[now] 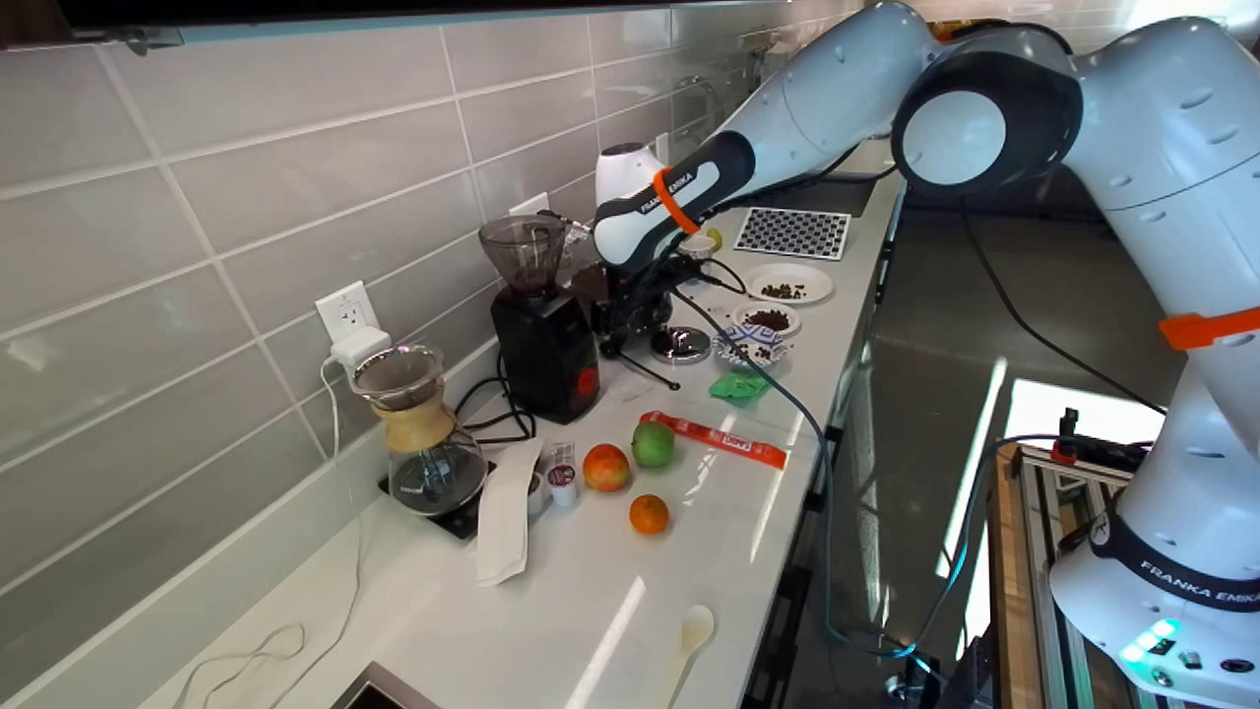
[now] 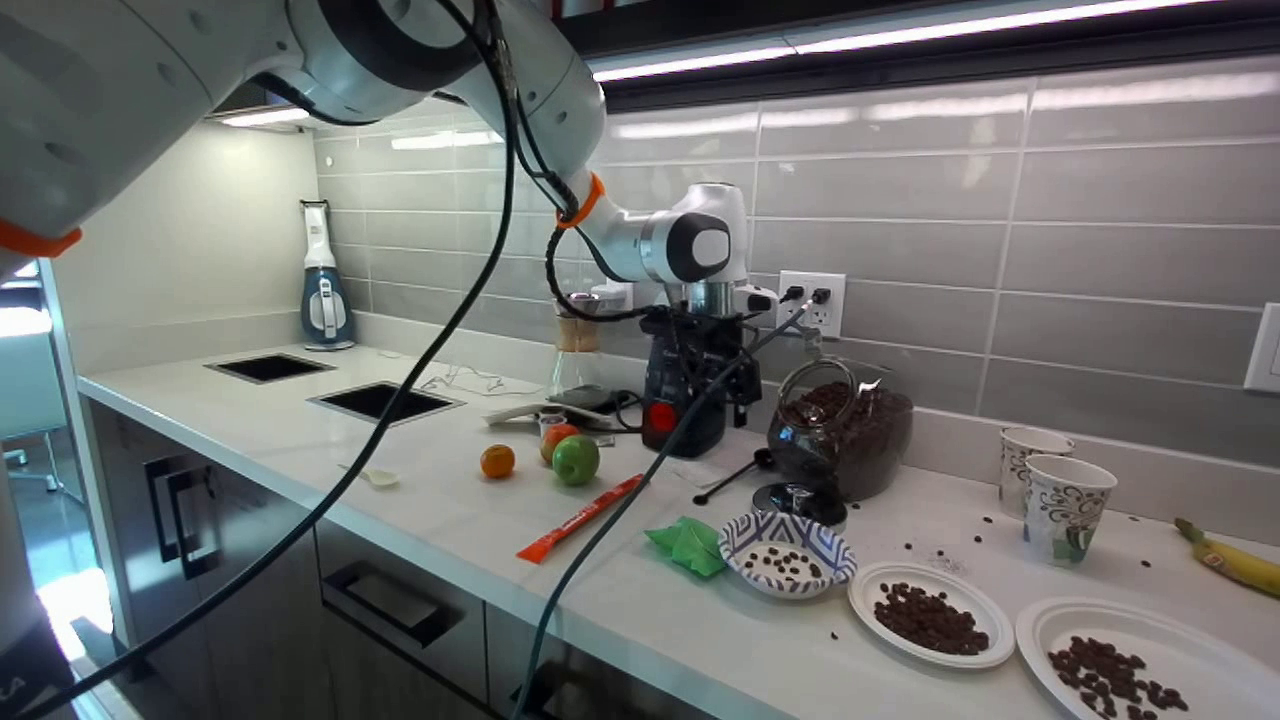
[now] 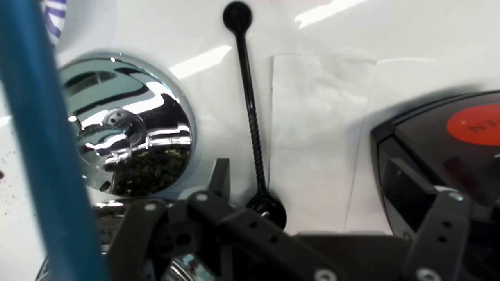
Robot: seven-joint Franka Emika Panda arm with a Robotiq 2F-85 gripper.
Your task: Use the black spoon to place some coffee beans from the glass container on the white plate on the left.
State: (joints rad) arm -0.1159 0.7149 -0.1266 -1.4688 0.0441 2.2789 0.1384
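The black spoon [image 3: 251, 113] lies on the counter in the wrist view, its larger end partly covered by a finger linkage. My gripper [image 3: 315, 181] is open above it, fingers wide apart with nothing gripped; the spoon is nearer the left-hand finger in that view. In an exterior view the glass container [image 2: 820, 455] stands beside the spoon's large end, full of dark coffee beans [image 2: 870, 425]. Two white plates hold dark beans: a smaller white plate [image 2: 866, 598], on the left there, and a larger white plate [image 2: 1200, 660] to its right.
The black grinder [image 1: 546, 350] stands close by the gripper. A shiny lid [image 3: 129, 97] and a patterned bowl [image 2: 790, 590] sit near the spoon, with a paper slip [image 3: 320, 128] alongside. A blue cable [image 3: 43, 136] crosses the wrist view. Paper cups [image 2: 1068, 500] stand behind the plates.
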